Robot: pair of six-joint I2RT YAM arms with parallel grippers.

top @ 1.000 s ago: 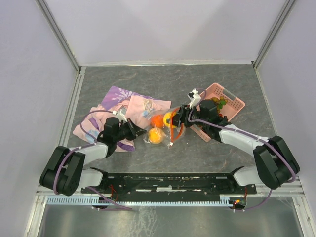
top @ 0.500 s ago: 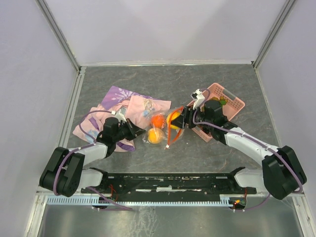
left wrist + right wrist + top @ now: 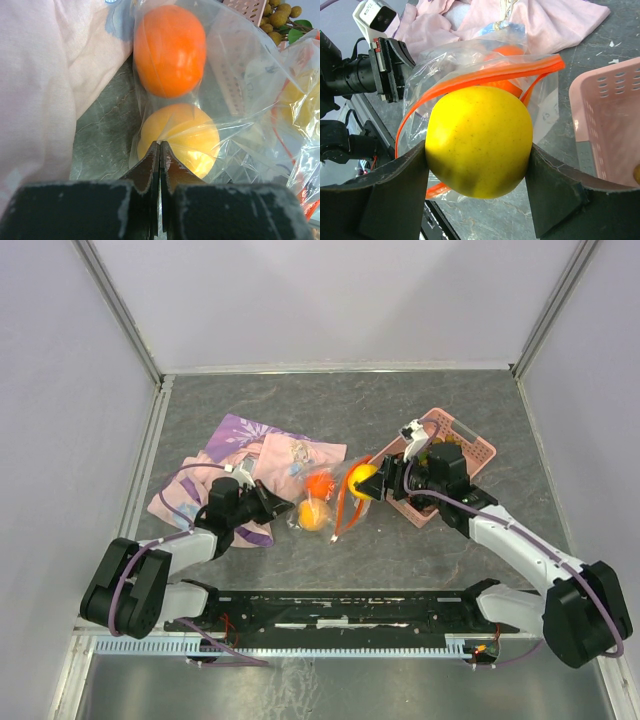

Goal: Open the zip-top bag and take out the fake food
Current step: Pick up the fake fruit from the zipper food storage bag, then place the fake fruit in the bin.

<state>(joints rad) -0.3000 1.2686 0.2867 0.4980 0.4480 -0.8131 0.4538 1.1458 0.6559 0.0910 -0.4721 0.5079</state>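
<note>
The clear zip-top bag lies at mid-table with its orange-red mouth open. My left gripper is shut on a pinch of its plastic at the closed end. Two fake fruits remain inside, an orange one and a peach-yellow one. My right gripper holds a yellow fruit between its fingers, just outside the bag's mouth and above the table. A tan grape bunch lies in the pink basket.
The pink perforated basket stands just right of my right gripper, its near wall close to the yellow fruit. A pink-purple patterned cloth lies behind and left of the bag, beside my left gripper.
My right gripper has drawn back to the right with the yellow fruit, out of the bag's mouth toward the basket. The left gripper has kept its pinch and place.
</note>
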